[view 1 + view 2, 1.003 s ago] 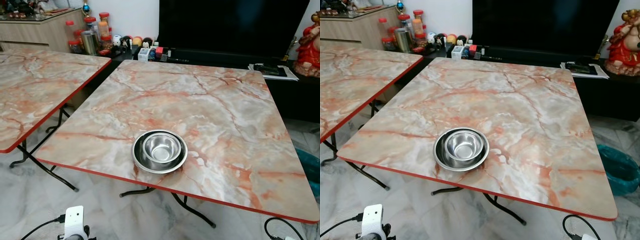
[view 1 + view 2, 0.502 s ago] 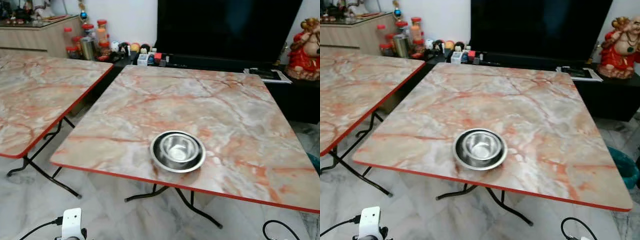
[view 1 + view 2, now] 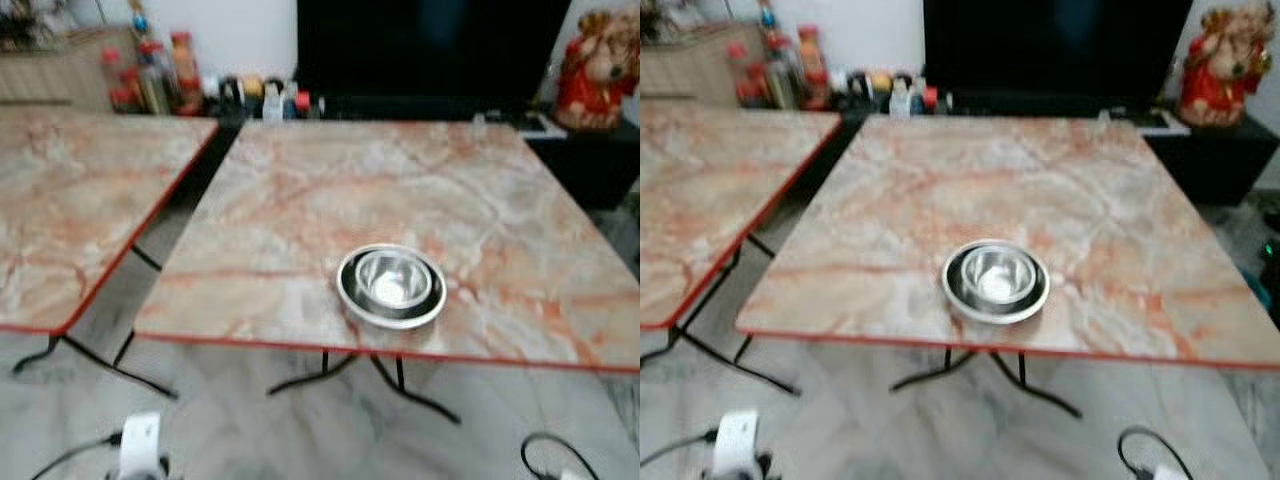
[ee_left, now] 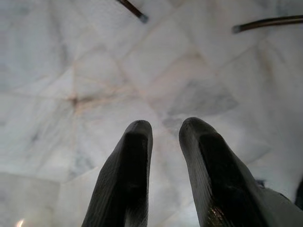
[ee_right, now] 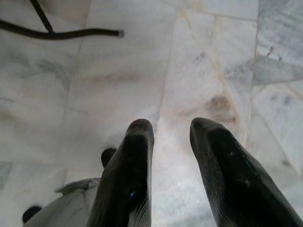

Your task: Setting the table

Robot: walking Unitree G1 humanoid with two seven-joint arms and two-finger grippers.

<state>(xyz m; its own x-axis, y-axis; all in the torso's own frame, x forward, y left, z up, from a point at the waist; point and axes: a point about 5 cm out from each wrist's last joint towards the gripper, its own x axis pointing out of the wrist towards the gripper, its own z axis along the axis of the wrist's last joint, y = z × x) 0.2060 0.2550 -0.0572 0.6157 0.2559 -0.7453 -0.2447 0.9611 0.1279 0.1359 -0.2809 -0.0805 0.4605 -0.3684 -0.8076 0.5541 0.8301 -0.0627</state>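
Progress looks slight: the marble-patterned tabletop (image 3: 300, 190) carries a single place setting, a steel plate (image 3: 391, 287) near its front edge with a small steel bowl (image 3: 389, 277) sitting inside it, and the rest of the surface is bare, so by my judgement most of the laying-out is left to do. Both vessels look empty as far as the blurred head views allow; only shine shows inside the bowl. A second tabletop (image 3: 60, 210) to the robot's left holds nothing. Jars and small items crowd the low unit (image 3: 200, 85) beyond. The left end effector (image 4: 165, 137) hangs over the marble floor (image 4: 71, 56), fingers slightly parted and gripping nothing; the right end effector (image 5: 170, 137) hangs likewise, parted and empty.
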